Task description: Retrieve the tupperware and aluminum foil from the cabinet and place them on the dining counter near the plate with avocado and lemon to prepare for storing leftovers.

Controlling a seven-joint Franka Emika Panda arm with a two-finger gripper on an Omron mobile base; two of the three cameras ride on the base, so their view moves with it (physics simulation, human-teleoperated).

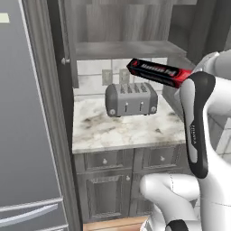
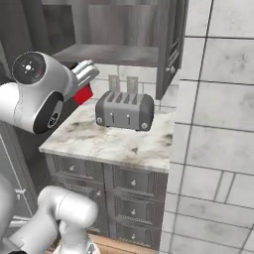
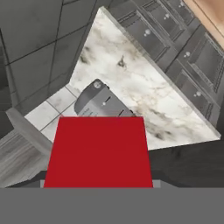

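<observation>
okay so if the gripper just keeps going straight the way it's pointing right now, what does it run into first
Probably the toaster. The hand view looks along the held aluminum foil, whose red end blocks the near line; the toaster's top shows right beyond it, on the small marble counter. Depth is unclear, so the foil box itself would likely touch first.

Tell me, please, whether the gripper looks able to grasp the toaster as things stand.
Probably not: the gripper holds the aluminum foil in the air near the toaster, so it is occupied.
</observation>
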